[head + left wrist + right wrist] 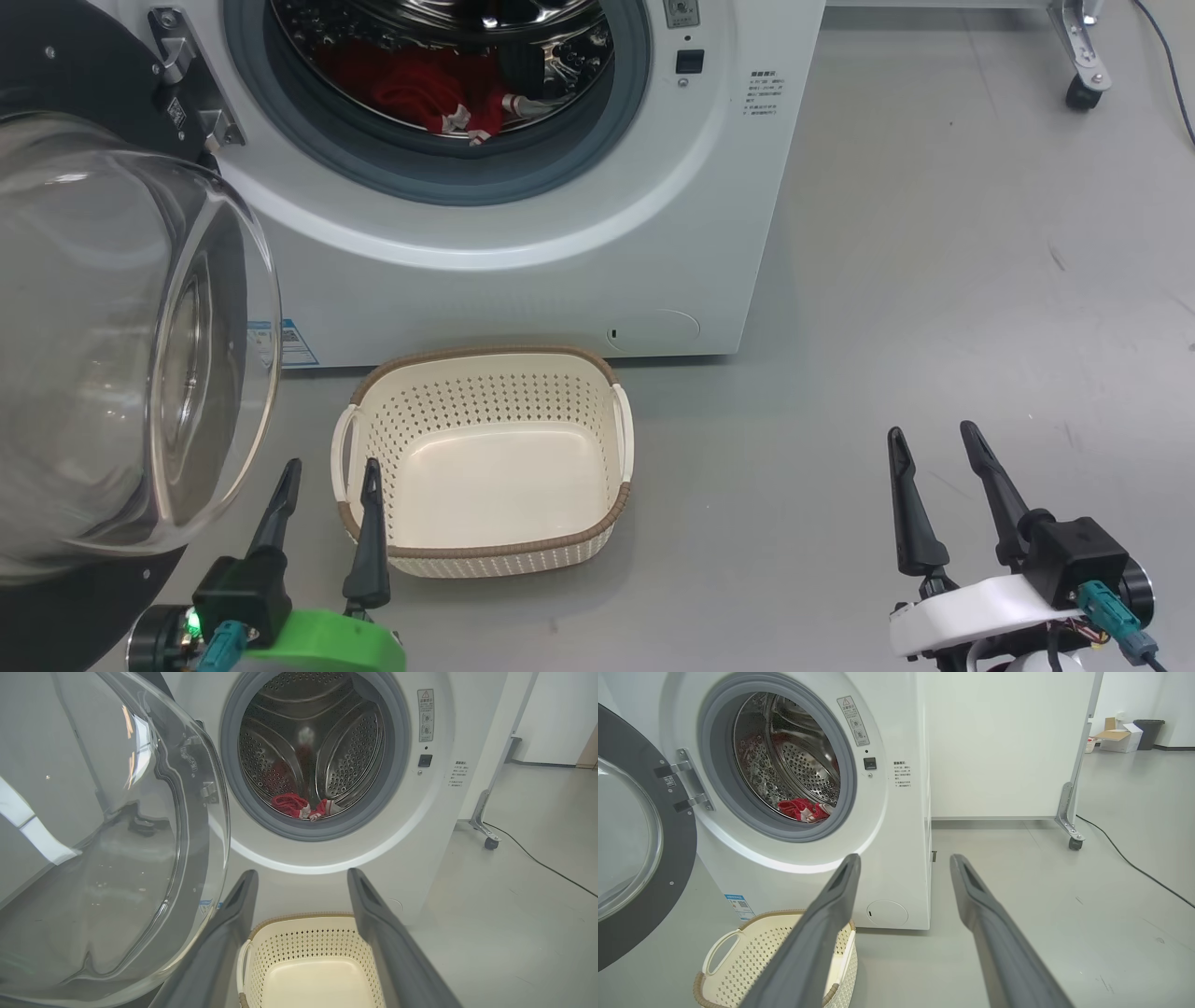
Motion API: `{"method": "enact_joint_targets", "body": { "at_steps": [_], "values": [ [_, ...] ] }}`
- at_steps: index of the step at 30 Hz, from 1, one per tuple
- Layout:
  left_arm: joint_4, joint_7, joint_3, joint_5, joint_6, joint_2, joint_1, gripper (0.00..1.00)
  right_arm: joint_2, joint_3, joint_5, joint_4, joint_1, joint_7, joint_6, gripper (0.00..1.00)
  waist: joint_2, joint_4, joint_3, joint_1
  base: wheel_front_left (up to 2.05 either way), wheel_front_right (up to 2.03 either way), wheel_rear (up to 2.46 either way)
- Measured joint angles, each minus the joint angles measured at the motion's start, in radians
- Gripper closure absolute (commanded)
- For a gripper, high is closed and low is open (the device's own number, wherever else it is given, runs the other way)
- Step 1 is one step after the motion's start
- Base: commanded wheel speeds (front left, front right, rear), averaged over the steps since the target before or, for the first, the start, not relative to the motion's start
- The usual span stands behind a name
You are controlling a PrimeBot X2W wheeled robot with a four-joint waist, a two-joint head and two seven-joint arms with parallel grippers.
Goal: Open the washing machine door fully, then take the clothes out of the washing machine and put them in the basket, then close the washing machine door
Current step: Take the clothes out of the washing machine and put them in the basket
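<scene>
The white washing machine [523, 280] stands ahead with its door [103, 345] swung out to the left, the glass bowl bulging toward me. Red clothes [411, 89] lie low in the steel drum, also seen as clothes [292, 805] and clothes [803, 809]. The cream basket [485, 560] sits empty on the floor in front of the machine. My left gripper [327, 471] is open at the basket's left rim, beside the door glass, holding nothing. My right gripper [934, 434] is open over bare floor to the basket's right.
A wheeled frame leg [1083, 65] stands at the back right with a black cable [1167, 56] trailing on the grey floor. A white panel wall [999, 742] runs behind the machine. Boxes and a dark bin [1148, 732] sit far off.
</scene>
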Motion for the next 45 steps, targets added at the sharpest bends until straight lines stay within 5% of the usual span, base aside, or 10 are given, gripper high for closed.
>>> {"method": "enact_joint_targets", "body": {
  "at_steps": [45],
  "values": [
    [0.009,0.004,-0.027,0.039,0.002,0.0,-0.001,0.0,0.0,0.016,0.012,-0.012,0.021,0.0,-0.017,0.0,0.0,-0.028,-0.026,0.0,0.11,-0.11,0.0]
  ]
}}
